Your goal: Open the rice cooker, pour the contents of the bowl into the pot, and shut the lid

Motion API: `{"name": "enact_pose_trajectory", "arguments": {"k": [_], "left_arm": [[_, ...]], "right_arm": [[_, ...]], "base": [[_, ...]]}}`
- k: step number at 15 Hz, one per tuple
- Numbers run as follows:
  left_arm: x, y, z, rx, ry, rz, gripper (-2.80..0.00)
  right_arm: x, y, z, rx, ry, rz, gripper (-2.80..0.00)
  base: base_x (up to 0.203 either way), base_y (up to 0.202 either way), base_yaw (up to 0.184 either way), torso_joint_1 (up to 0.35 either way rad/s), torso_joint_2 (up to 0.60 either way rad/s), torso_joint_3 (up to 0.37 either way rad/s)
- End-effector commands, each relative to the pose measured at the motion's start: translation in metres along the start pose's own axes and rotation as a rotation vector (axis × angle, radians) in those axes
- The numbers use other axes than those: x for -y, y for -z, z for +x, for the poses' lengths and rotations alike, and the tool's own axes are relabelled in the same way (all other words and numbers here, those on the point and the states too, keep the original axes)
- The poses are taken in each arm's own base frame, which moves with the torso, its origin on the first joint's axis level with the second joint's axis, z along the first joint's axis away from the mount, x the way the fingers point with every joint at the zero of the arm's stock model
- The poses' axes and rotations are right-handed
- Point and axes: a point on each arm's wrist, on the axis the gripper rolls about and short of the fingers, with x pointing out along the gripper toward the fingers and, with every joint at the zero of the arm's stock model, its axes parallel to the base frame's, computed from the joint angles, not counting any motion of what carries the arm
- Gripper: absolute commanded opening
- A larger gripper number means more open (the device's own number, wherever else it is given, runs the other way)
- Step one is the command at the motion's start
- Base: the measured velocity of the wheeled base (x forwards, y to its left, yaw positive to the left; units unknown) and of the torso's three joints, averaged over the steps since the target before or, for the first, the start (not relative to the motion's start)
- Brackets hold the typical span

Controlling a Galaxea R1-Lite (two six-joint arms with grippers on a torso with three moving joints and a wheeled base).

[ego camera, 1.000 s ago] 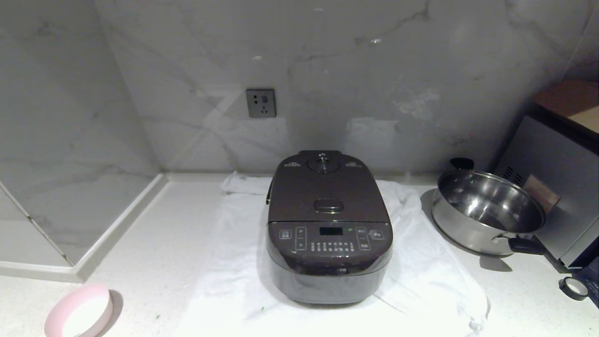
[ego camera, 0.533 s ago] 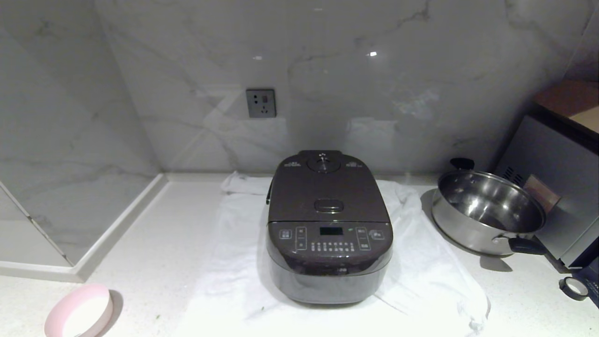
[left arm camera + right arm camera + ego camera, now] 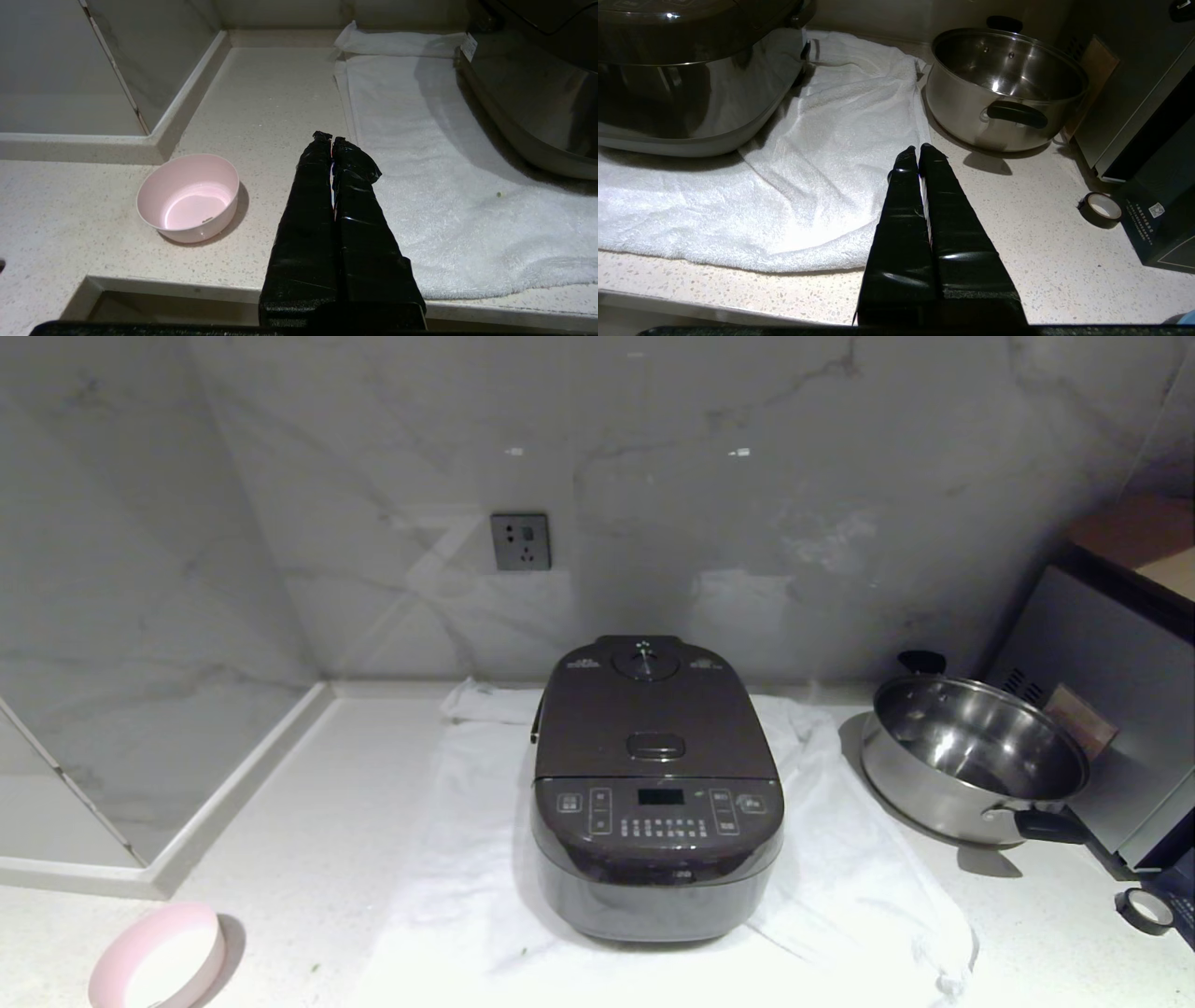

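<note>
Wrist views: left end effector [image 3: 332, 138] and right end effector [image 3: 918, 148] (both empty) pressed closed above the counter [image 3: 271, 93].

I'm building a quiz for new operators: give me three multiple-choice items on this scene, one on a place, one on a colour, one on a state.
1. Where is the bowl relative to the rice cooker?
A. robot's left
B. robot's right
C. on top of it

2. What colour is the bowl's outside?
A. green
B. pale pink
C. black

3. How is the lid?
A. open
B. removed
C. closed

Answers: 1 A, the head view shows it at the counter's near left corner; 2 B, pink wall seen in the left wrist view; 3 C, it sits flat on the cooker.
</note>
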Motion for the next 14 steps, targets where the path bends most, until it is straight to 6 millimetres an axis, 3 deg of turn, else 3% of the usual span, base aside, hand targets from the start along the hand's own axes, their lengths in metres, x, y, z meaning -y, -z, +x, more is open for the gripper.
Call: {"name": "enact_pose_trajectory", "arguments": {"k": [1, 14], "left_arm": [[0.0000, -0.0002, -0.0002, 0.003, -0.001, 0.001, -2.80], [0.0000, -0.0002, -0.0002, 0.003, 0.001, 0.001, -2.80]], "right_arm": [[0.0000, 0.0004, 0.0001, -0.002, 0.001, -0.001, -2.80], [0.0001, 0.0000, 0.0001, 0.002, 0.006, 0.043, -2.80]], "base": [[0.000, 0.000, 0.000, 0.000, 0.00, 0.000], [0.000, 0.000, 0.000, 0.000, 0.00, 0.000]]}}
